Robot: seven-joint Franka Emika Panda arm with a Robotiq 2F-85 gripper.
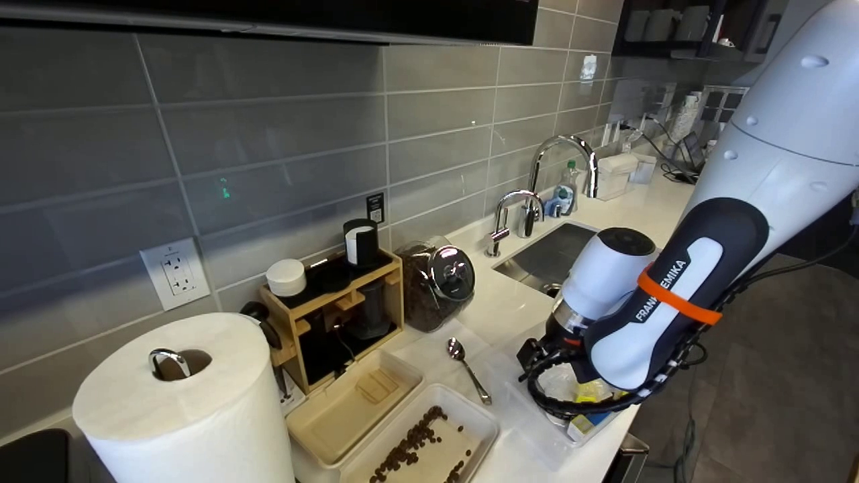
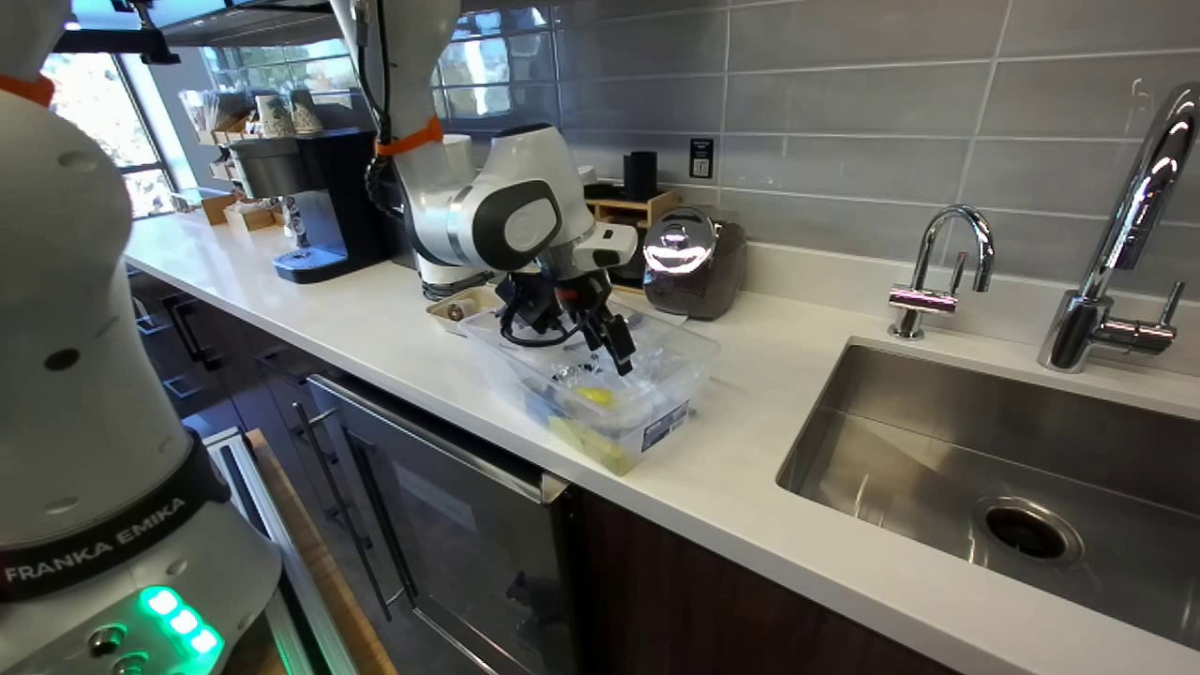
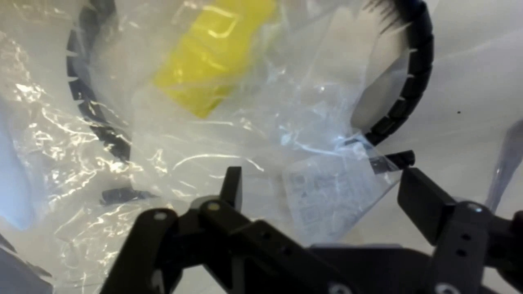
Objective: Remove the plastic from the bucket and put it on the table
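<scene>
The end effector (image 3: 325, 194) is spread wide over the plastic (image 3: 249, 126). This plastic lies inside the clear tub (image 2: 634, 429), which stands on the surface (image 2: 736, 450).

- In an exterior view the camera looks down along the counter (image 1: 500, 312), the paper towel roll (image 1: 184, 402) near at lower left.
- In an exterior view the camera faces the tiled wall (image 2: 844, 98), the robot's base (image 2: 103, 375) close at left.
- Both exterior views share the sink (image 2: 937, 469), tiled wall and arm (image 1: 711, 255).
- The wrist view looks past the claw (image 3: 322, 185), low in the frame, onto clear plastic (image 3: 245, 134) up close.
</scene>
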